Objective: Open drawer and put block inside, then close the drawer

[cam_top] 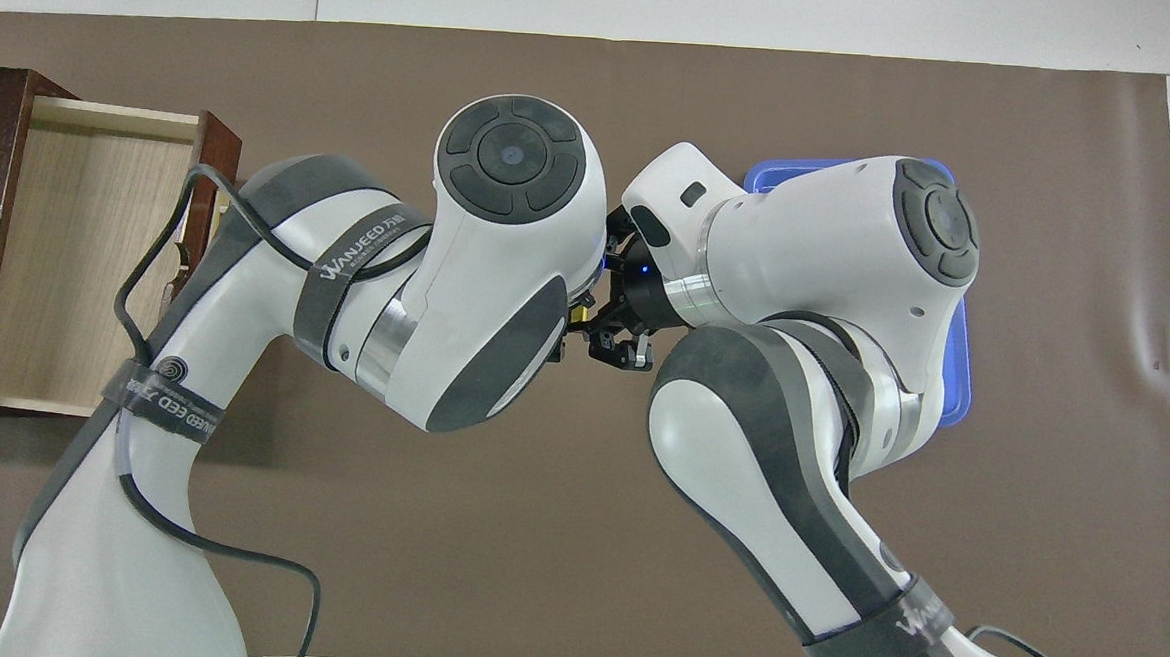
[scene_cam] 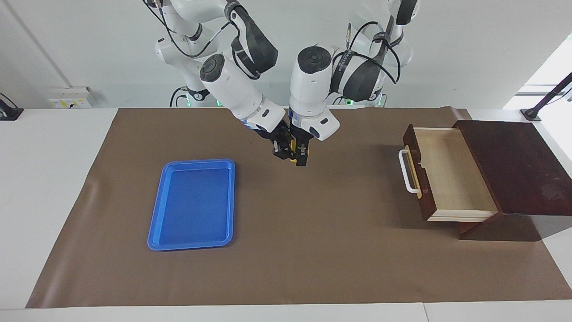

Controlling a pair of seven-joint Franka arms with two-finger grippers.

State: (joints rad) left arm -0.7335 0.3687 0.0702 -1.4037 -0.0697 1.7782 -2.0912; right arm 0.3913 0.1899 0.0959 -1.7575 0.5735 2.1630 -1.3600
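Observation:
The yellow block hangs above the brown mat mid-table, only a sliver of it showing between the two grippers. My right gripper is shut on the block from the right arm's side. My left gripper comes down over the block's other side and covers most of it. In the overhead view both forearms hide the meeting point, leaving just a yellow speck of the block. The drawer stands pulled open at the left arm's end of the table, white handle facing the middle, its pale interior bare.
The drawer's dark brown cabinet sits at the left arm's end of the table. A blue tray lies on the mat toward the right arm's end. The brown mat covers most of the table.

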